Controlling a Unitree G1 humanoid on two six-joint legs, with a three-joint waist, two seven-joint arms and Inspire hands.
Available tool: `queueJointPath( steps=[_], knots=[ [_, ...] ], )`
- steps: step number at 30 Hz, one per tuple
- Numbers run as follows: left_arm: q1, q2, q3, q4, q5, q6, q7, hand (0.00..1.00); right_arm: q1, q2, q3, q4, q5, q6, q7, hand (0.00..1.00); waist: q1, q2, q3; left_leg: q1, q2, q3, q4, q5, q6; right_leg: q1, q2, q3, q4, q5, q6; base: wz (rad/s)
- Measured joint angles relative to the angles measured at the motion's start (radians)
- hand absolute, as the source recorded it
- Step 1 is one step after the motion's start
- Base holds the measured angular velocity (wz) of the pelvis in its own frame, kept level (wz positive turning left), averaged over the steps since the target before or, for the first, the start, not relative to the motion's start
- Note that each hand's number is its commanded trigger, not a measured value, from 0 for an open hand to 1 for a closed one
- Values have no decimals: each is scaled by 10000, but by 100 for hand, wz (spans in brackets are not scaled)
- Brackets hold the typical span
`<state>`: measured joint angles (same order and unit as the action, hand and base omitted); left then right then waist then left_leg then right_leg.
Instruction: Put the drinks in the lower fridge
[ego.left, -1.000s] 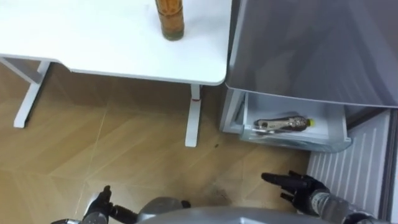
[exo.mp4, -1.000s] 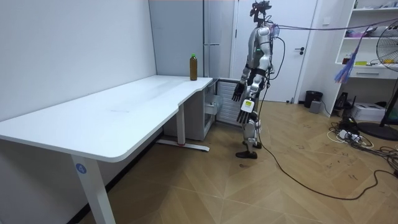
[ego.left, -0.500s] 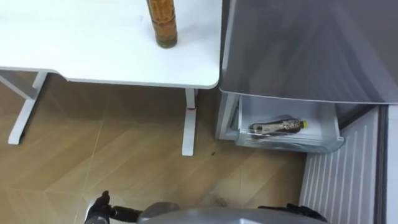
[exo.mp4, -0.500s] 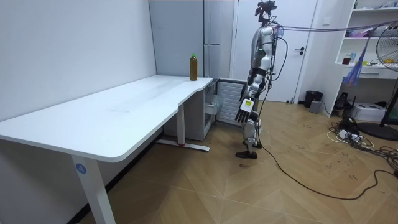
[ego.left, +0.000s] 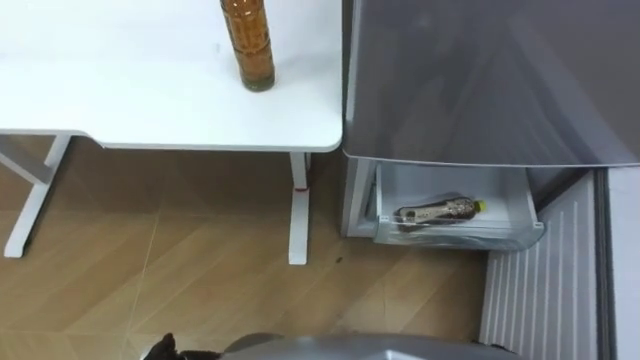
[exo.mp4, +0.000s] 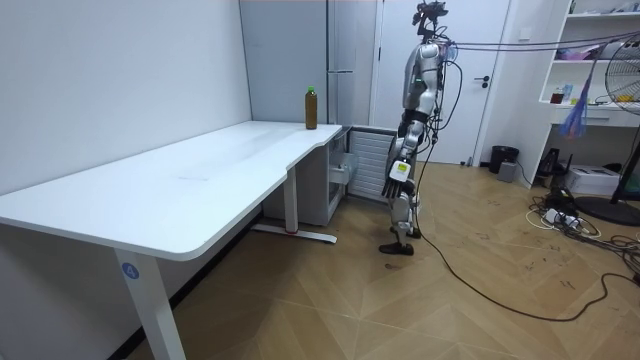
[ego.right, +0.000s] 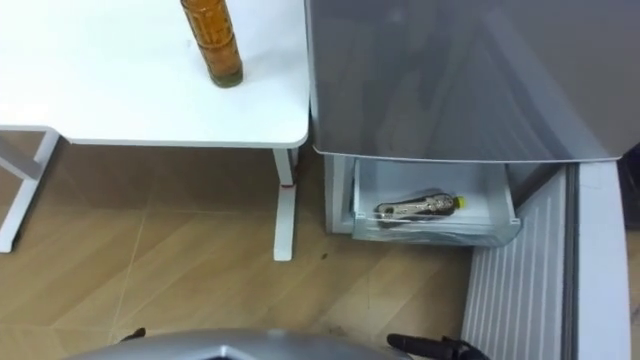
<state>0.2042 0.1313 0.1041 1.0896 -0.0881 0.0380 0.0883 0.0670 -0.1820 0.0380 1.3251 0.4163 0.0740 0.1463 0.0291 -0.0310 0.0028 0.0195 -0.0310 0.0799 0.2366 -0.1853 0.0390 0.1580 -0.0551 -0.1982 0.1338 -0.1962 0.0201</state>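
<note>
standing bottle (ego.left: 247, 45) on table (ego.left: 120, 90): likely rigid, heavy, slick; grip mid-body. right hand (ego.right: 432, 347) fingers straight, empty; left hand (ego.left: 160, 350) cannot tell.

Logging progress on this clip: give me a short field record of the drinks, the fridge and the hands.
On table: amber drink bottle, upright on the white table
In fridge: yellow-capped bottle lying in the grey fridge's open lower drawer
Right hand: low beside the ribbed white fridge door, fingers straight
Left hand: at the bottom edge, over the floor
Left to do: amber drink bottle not yet stored
</note>
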Motion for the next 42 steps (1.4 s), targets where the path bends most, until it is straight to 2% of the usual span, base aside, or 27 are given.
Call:
queueJointPath(
  steps=[7, 12, 14, 18, 21, 24, 26, 29, 34, 39, 40, 42],
  knots=[
    [-249, -3, 193, -222, -394, -8, 1015, 0, -197, 47, 286, -15, -340, 15, -343, 0, 70, 89, -6, -62, 2, -26, 48, -104, -6, -19, 8, -13, -14, -10, 9, 0],
    [-466, -65, 1271, -1119, -1422, -105, 1912, 0, -340, 96, 281, 3, -866, -14, -327, 0, 78, 90, 23, -36, 6, -26, -7, -105, -8, 4, 13, 8, -1, -16, 10, -1],
    [-463, -95, 1487, -1710, -1849, -263, 2288, 0, -353, 114, 265, -17, -1088, -117, -306, 0, 84, 69, 46, 15, 6, -31, -37, -105, -7, 15, 10, 30, 6, -16, 10, -4],
    [-416, -102, 1602, -2749, -1936, -519, 2995, 0, -341, 138, 229, -108, -1430, -191, -233, 0, 112, 34, 62, 23, 18, -36, -55, -111, -16, -5, 26, 44, 20, -14, 8, 0],
    [-417, -107, 1679, -3205, -1905, -988, 3837, 0, -322, 149, 175, -194, -1693, -305, -200, 0, 132, 35, 52, 62, 25, -49, -127, -119, -24, -1, 34, 48, 39, -13, 7, -3],
    [-354, -197, 1671, -4376, -1739, -1079, 4708, 0, -199, 153, 181, -202, -1673, -490, -188, 0, 93, 38, 30, -21, -3, -244, -78, -118, -24, -38, 43, 26, 38, -7, 3, 9],
    [-351, -216, 1628, -5246, -1651, -1418, 5193, 0, -141, 160, 184, -206, -1664, -593, -215, 0, 143, 77, -66, -65, -4, -291, -9, -118, -25, -75, 52, 20, 39, -4, 0, 0],
    [-343, -221, 1627, -5998, -1358, -1695, 5553, 0, 72, 166, 170, -400, -1678, -743, -222, 0, 273, 130, -113, 80, -22, -348, -72, -117, -26, 25, 50, -16, 37, -4, 0, -7],
    [-333, -220, 1626, -7643, -1364, -1752, 5913, 0, 128, 164, 197, -483, -1662, -767, -148, 0, 347, 114, -114, 117, -81, -611, -146, -112, -27, 70, 57, 16, 38, -4, 0, -1],
    [-306, -220, 1455, -8969, -1345, -1813, 6061, 0, 127, 191, 186, -507, -1670, -778, -11, 0, 340, 68, -87, 101, -107, -674, -138, -113, -22, 80, 50, 59, 31, -4, 0, -1],
    [-306, -216, 1386, -9230, -1301, -1827, 6047, 0, 113, 212, 189, -508, -1678, -778, -10, 0, 328, 48, -46, 83, -111, -686, -126, -114, -21, 156, 50, 34, 25, -3, -2, 0],
    [-304, -224, 1230, -9577, -1148, -1836, 5971, 0, 119, 225, 186, -501, -1692, -780, -2, 0, 310, 40, -32, 81, -113, -675, -120, -117, -17, 153, 49, 40, 27, -2, -1, 0]
  ],
)
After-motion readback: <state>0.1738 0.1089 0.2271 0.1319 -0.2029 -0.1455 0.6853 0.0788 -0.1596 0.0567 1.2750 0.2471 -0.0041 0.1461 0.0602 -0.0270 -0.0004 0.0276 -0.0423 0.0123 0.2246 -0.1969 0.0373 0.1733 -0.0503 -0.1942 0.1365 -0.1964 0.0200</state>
